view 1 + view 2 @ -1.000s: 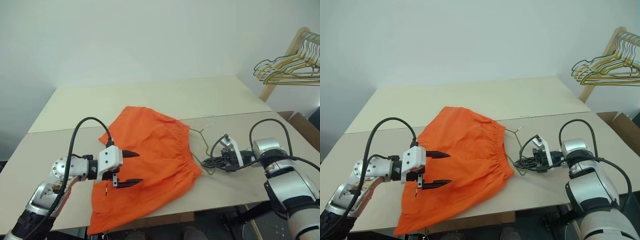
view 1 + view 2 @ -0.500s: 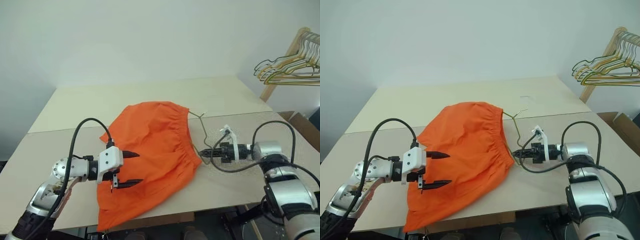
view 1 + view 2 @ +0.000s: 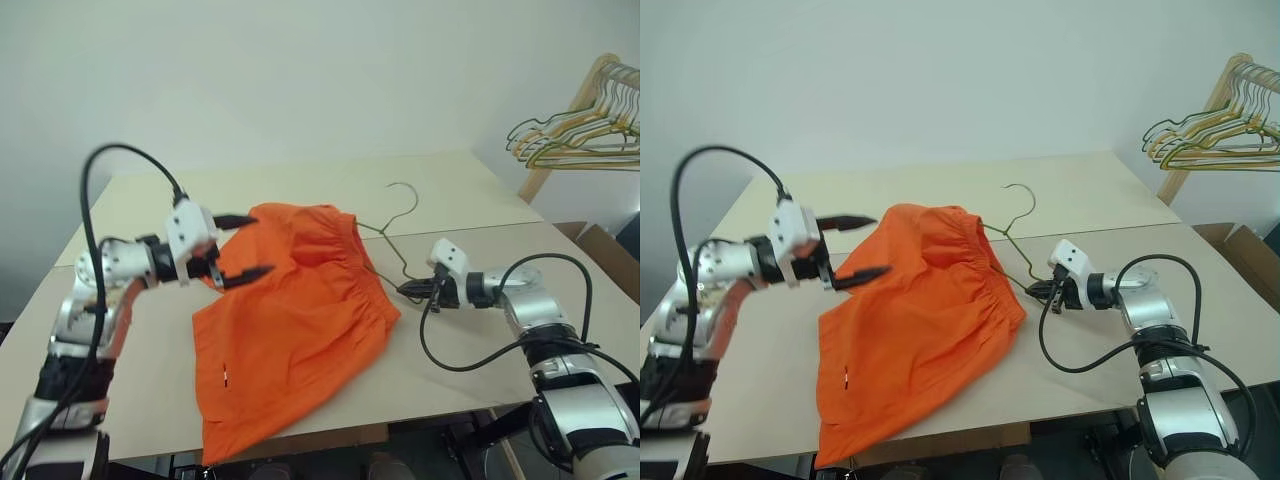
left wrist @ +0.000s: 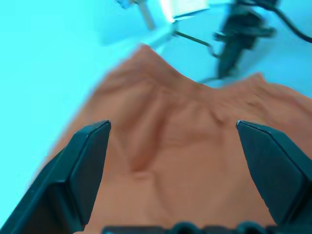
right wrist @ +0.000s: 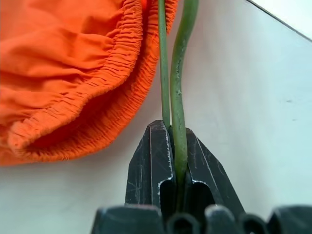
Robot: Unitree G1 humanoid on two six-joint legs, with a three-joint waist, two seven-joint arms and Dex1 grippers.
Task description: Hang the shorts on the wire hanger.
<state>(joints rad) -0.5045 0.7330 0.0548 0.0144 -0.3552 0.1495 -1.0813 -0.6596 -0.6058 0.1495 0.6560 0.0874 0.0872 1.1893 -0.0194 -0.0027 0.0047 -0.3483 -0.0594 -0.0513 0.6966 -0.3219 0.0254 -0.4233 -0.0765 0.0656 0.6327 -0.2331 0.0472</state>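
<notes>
Pale beige table [image 3: 300,190], two boards butted along a seam, bearing everything below. Spread across its middle, bright orange shorts [image 3: 290,330], gathered waistband turned toward the right arm and lifted a little at the far corner, legs trailing to the near edge and just over it. Threaded into that waistband, the thin grey-green wire hanger [image 3: 385,235], one corner buried in the cloth, curved hook standing up beyond the shorts over the far board. To the left, the left gripper [image 3: 238,245], raised above the table at the shorts' far left corner, fingers spread wide with nothing between them; from its own wrist camera, orange cloth beneath the gap, apart from both black fingers [image 4: 73,180]. To the right, the right gripper [image 3: 412,290], low over the table just beside the waistband, pinched tight on the hanger's wire; close up, two strands of green wire [image 5: 176,97] running out of the closed tips toward the elastic edge. Far right, beyond the table, a bunch of yellow and green hangers [image 3: 575,135] on a wooden rack.
</notes>
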